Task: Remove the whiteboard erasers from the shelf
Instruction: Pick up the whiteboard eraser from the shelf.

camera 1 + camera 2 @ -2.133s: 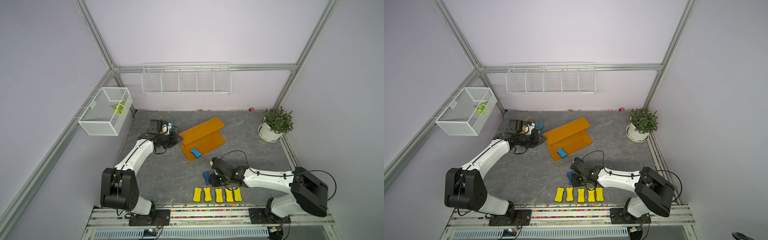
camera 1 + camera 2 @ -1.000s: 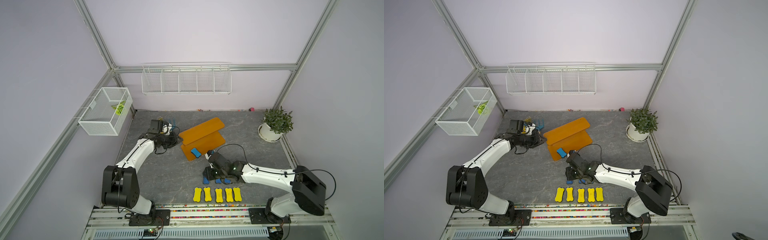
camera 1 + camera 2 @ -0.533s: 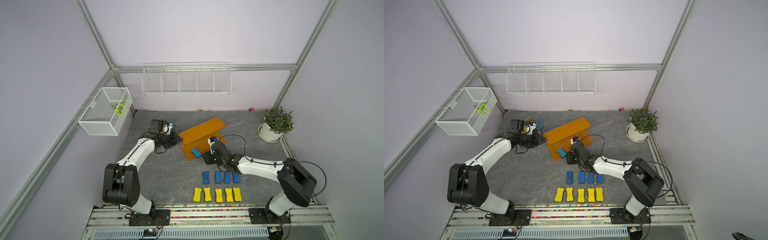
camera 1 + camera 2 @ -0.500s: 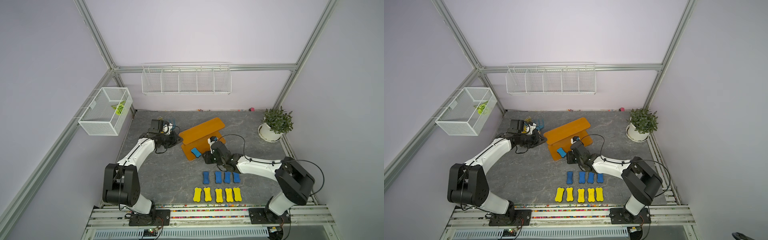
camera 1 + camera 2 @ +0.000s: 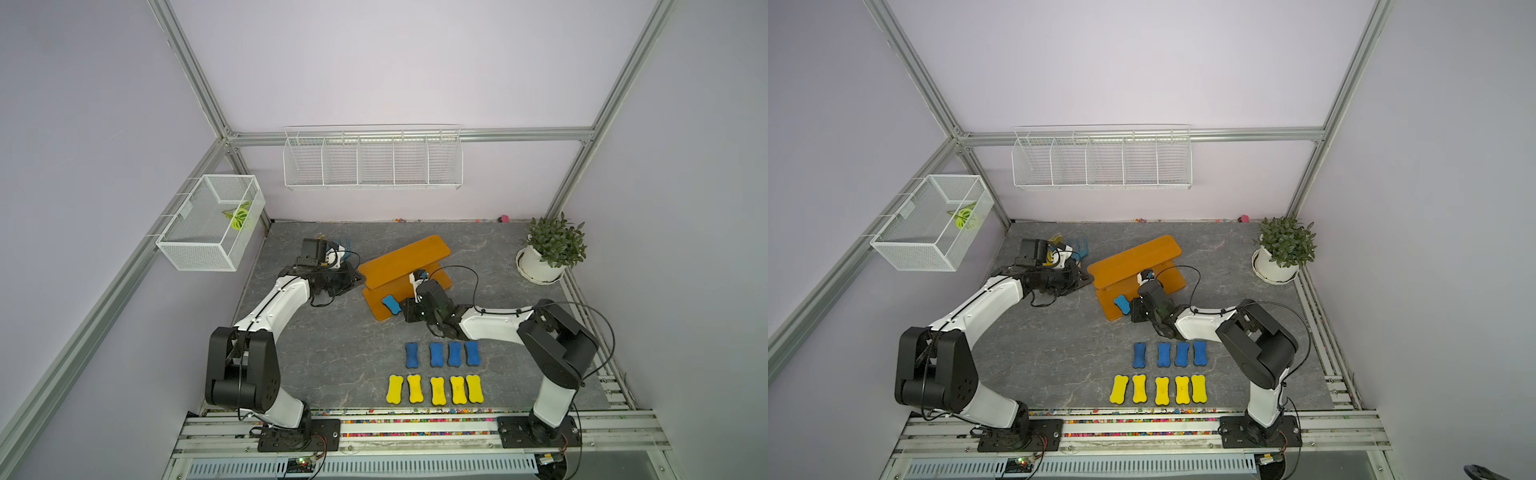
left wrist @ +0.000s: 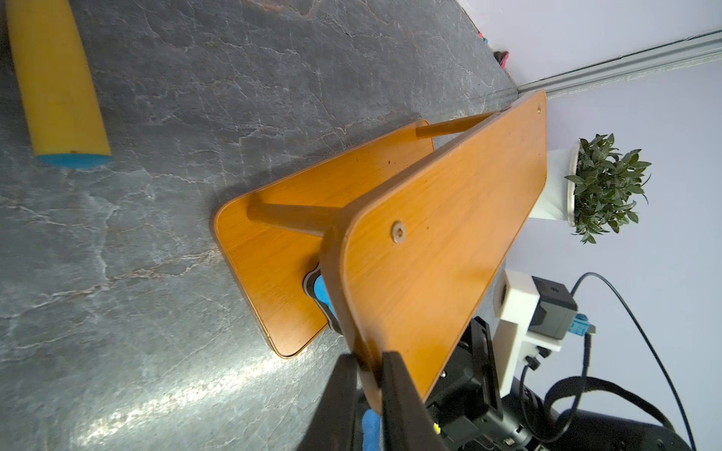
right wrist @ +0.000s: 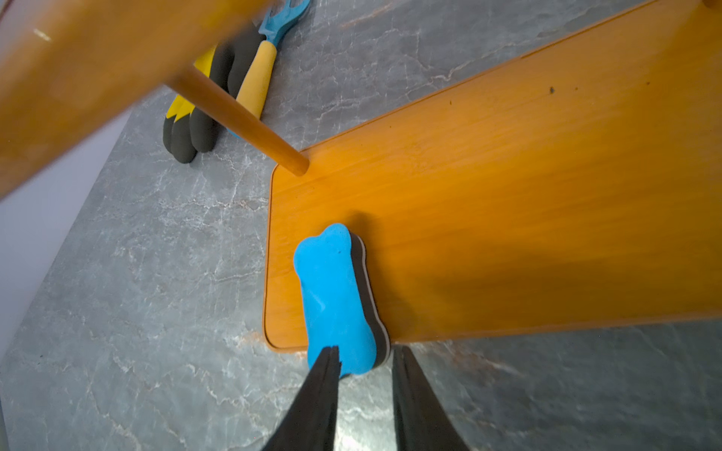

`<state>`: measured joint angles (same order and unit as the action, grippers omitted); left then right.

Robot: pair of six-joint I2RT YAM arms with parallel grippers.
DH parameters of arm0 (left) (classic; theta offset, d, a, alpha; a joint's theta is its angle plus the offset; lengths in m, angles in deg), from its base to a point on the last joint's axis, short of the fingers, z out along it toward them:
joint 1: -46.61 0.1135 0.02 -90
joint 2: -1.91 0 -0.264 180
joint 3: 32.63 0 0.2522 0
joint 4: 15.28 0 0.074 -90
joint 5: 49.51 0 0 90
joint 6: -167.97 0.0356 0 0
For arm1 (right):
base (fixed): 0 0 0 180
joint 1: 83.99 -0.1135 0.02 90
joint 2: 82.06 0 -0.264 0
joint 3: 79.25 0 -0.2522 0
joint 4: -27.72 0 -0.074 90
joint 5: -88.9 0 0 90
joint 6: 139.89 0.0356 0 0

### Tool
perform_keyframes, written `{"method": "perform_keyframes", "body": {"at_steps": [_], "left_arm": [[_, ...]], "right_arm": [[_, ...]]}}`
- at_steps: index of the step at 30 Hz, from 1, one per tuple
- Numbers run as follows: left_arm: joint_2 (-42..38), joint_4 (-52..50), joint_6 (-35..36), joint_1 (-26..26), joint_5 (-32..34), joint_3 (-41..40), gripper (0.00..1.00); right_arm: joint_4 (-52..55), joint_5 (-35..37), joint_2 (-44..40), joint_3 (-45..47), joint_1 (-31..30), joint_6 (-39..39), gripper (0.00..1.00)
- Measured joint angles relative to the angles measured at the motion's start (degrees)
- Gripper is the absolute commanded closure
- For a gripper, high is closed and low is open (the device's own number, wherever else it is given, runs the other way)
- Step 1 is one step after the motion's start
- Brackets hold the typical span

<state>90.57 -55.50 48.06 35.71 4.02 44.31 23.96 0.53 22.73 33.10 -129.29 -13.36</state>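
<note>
Straddling the near end of the last blue eraser [image 7: 336, 296], the right end effector [image 7: 365, 351] is released, jaws apart. Contact with the foam: cannot tell.

The eraser lies flat, felt down, on the lower board [image 7: 508, 195] of the shelf [image 6: 449, 234], at the board's 7 o'clock end in a top view [image 5: 390, 304]. It overhangs the edge, which likely gives the jaws a lip to take.

The left end effector [image 6: 369, 357] is clenched on the upper board's end, at the shelf's 9 o'clock. Judgement: it braces the light shelf against sliding.

At 5 o'clock of the shelf, on the counter [image 5: 332, 353], lie four blue erasers [image 5: 435, 354] in a row. Five yellow erasers [image 5: 437, 390] form a second row at 6 o'clock of those, sorted by colour. Nine off, one left.
</note>
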Motion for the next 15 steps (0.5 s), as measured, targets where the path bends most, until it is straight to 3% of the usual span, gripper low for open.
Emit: {"method": "perform_keyframes", "body": {"at_steps": [15], "left_arm": [[0.0,0.0,0.0,0.0,0.0,0.0,0.83]], "right_arm": [[-4.3,-4.1,4.5,-0.6,1.2,0.0,0.69]]}}
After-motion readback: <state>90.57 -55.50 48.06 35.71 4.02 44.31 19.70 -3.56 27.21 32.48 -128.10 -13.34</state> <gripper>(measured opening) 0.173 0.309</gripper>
